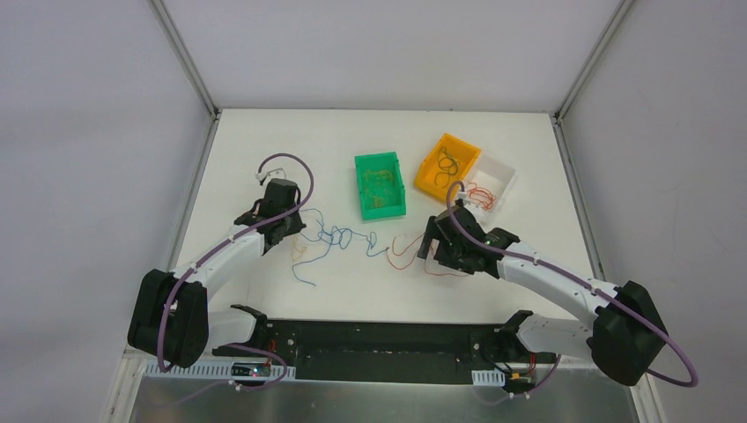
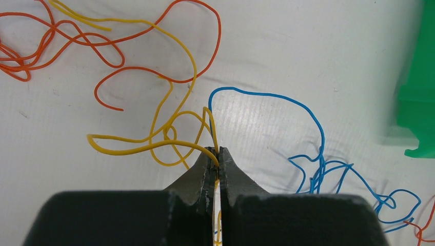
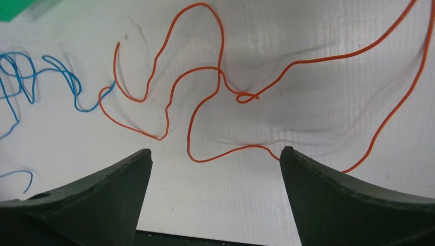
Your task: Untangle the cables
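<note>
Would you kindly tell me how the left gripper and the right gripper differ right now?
The left gripper is shut, pinching a yellow cable; the right gripper stands wide open, holding nothing. A blue cable lies beside the left gripper; an orange cable lies before the right gripper. Both are black.

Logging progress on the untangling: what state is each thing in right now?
left gripper, shut on the yellow cable
right gripper, open, holding nothing
yellow cable, pinched in the left jaws, looped over itself
blue cable, loose on the table, bunched in loops
orange cable, loose on the table, crossing itself
green bin, upright, not empty
orange bin, upright, not empty
white bin, upright, not empty
</note>
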`<state>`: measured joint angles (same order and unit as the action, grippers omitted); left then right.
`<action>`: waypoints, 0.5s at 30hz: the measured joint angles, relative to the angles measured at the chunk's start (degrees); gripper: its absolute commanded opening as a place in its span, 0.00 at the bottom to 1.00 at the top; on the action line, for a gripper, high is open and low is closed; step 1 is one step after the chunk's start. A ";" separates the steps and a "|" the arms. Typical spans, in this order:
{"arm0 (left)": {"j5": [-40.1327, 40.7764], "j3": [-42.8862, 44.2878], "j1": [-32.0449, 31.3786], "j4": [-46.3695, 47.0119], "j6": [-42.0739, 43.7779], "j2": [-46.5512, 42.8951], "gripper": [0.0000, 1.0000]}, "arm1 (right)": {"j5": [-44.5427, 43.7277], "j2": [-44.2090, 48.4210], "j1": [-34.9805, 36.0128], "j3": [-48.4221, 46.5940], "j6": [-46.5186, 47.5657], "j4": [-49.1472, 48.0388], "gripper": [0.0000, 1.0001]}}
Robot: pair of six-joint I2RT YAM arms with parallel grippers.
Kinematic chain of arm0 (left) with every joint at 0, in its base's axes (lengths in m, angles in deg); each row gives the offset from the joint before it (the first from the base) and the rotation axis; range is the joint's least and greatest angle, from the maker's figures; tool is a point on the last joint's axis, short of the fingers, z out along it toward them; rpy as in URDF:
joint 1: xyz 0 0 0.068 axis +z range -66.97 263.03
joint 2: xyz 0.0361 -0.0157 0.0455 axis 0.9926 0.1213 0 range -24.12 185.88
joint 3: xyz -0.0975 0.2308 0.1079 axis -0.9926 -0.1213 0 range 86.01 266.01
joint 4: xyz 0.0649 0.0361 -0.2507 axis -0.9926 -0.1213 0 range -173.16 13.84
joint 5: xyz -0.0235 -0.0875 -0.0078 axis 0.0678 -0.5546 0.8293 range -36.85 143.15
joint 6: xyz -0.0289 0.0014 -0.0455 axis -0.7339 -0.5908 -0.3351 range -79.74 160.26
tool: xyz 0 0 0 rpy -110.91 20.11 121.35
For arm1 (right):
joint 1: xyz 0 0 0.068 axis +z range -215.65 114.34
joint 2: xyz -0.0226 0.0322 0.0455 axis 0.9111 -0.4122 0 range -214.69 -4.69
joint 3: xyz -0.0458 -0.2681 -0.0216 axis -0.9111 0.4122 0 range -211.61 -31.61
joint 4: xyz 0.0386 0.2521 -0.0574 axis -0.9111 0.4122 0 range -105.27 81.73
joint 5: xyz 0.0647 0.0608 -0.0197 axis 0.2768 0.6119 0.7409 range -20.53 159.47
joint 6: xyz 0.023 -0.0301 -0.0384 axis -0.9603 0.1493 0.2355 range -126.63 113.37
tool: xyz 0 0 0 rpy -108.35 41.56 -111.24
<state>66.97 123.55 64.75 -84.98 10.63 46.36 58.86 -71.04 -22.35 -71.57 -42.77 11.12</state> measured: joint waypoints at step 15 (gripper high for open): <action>-1.66 0.00 0.00 0.04 0.52 0.02 0.00 | -17.33 -8.24 7.50 -8.52 -27.17 4.42 1.00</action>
<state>65.31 123.55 64.75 -84.93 11.16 46.38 41.52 -79.28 -14.85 -80.10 -69.94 15.54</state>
